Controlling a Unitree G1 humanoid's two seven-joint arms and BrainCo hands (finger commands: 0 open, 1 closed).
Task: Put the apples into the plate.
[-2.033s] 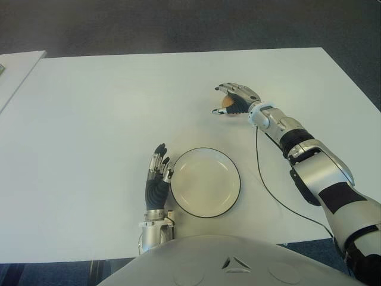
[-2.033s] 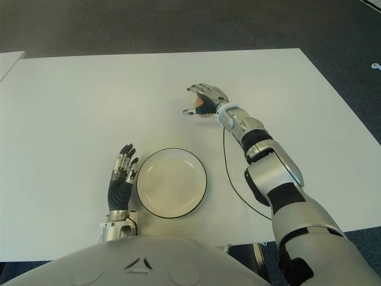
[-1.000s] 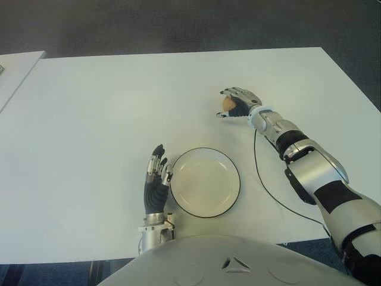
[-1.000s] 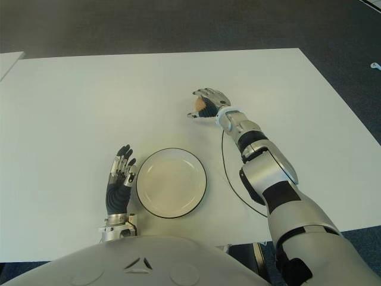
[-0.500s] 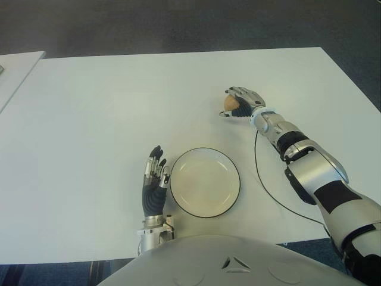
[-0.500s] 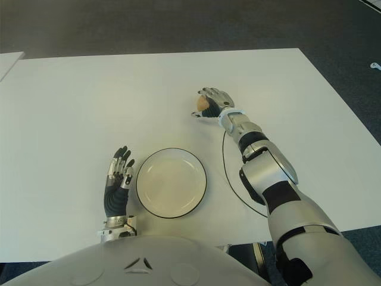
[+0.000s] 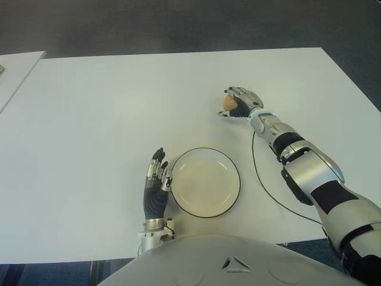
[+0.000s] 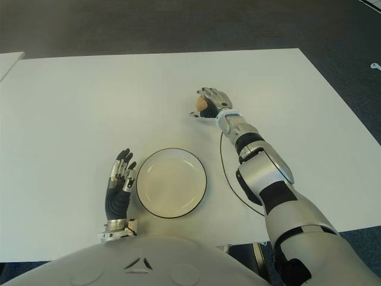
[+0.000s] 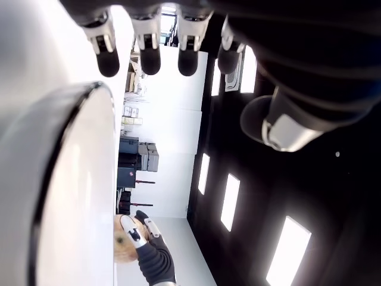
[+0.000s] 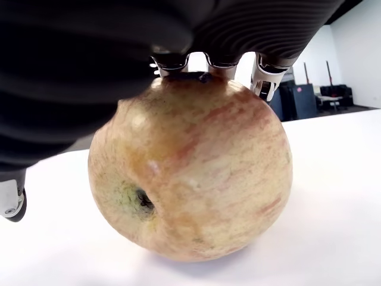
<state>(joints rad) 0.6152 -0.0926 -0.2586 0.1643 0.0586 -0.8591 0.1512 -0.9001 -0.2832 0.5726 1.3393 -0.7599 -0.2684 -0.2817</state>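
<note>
The apple (image 10: 190, 173) is now being enclosed by the right robot hand (image 7: 239, 101), whose fingers have stayed open since earlier; lifting toward the plate (image 7: 205, 208) seems next.

Head stereo pair; close wrist cameras

Our right hand (image 7: 239, 101) reached well beyond the plate (image 7: 205, 182), fingers open around an apple (image 10: 190, 170); our left hand (image 7: 156, 186) stood just left of the plate, fingers straight.
</note>
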